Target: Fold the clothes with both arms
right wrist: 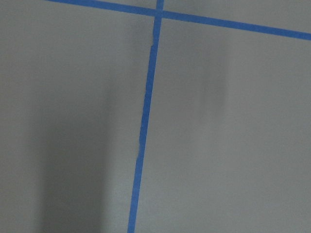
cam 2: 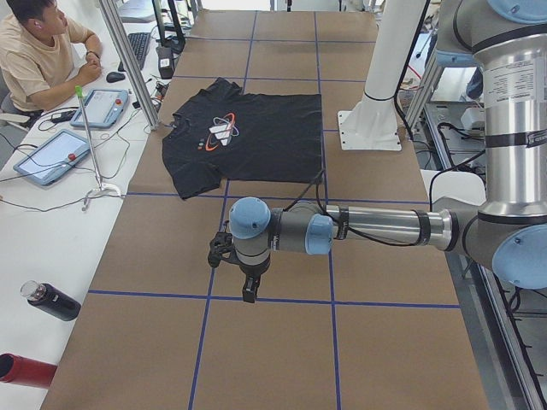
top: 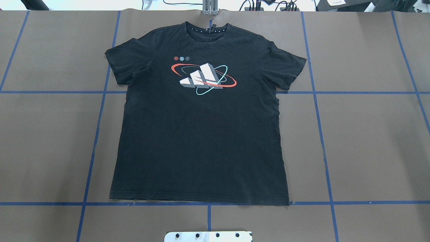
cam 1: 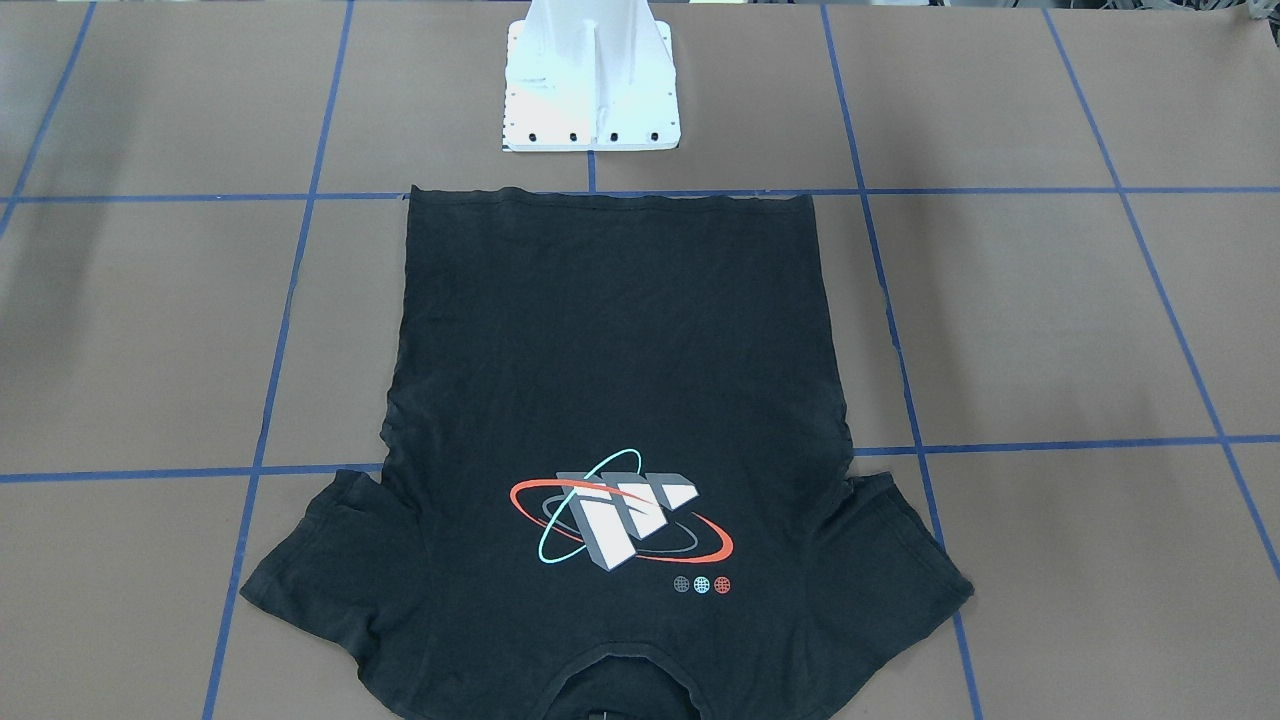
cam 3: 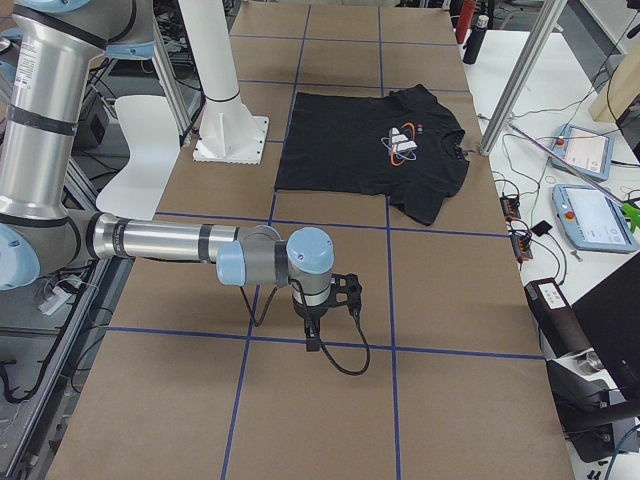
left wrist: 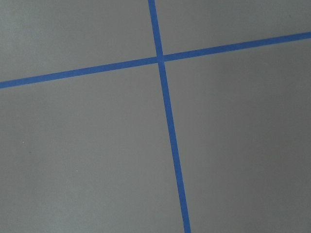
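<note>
The left gripper (cam 2: 249, 293) hangs well left of the black T-shirt (top: 201, 134), which lies flat mid-way along the table (top: 369, 141), hem towards the robot, collar away, while the right gripper (cam 3: 313, 340) hangs about equally far right; whether either is open I cannot tell.

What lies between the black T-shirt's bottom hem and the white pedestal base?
Only bare brown table crossed by blue tape lines. Nothing else lies between the hem of the T-shirt and the pedestal base. The overhead and front-facing views both show it.
</note>
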You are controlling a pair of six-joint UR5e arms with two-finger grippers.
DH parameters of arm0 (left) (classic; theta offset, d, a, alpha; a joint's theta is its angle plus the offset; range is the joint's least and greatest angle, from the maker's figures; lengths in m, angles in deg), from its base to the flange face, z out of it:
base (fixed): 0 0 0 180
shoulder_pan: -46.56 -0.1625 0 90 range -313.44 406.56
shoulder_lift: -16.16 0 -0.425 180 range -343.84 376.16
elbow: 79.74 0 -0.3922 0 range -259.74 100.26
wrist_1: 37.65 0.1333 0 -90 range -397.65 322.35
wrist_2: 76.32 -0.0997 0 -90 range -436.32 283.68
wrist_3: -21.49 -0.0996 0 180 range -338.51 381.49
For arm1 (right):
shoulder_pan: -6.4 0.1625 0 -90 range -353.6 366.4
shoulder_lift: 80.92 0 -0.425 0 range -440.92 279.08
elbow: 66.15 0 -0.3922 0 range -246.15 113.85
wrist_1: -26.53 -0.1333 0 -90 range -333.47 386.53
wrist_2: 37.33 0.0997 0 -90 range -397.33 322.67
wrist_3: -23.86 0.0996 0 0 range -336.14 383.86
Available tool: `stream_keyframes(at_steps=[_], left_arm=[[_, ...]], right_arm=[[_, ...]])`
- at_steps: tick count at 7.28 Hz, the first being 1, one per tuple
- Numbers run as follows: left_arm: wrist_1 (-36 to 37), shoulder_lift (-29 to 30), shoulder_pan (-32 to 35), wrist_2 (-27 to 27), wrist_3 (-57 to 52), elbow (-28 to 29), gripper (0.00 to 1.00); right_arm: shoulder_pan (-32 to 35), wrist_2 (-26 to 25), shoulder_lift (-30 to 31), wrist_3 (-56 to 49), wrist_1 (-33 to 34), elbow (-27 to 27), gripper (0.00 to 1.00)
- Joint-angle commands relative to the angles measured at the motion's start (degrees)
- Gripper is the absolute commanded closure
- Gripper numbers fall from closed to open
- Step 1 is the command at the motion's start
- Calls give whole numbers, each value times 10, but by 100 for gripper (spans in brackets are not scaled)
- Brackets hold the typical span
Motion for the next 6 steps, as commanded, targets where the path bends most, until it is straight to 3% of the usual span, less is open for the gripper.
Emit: stream_keyframes(at_steps=[1, 4, 6], left_arm=[[0, 1, -1, -3, -3, -1, 0], [-8, 9, 0, -1, -3, -11, 0], [-83, 12, 0, 0, 0, -11, 0]], right_arm=[[0, 0, 0, 0, 0, 0, 0], [-1, 0, -10, 2, 0, 2, 0], [-1, 4, -42, 6, 0, -6, 0]])
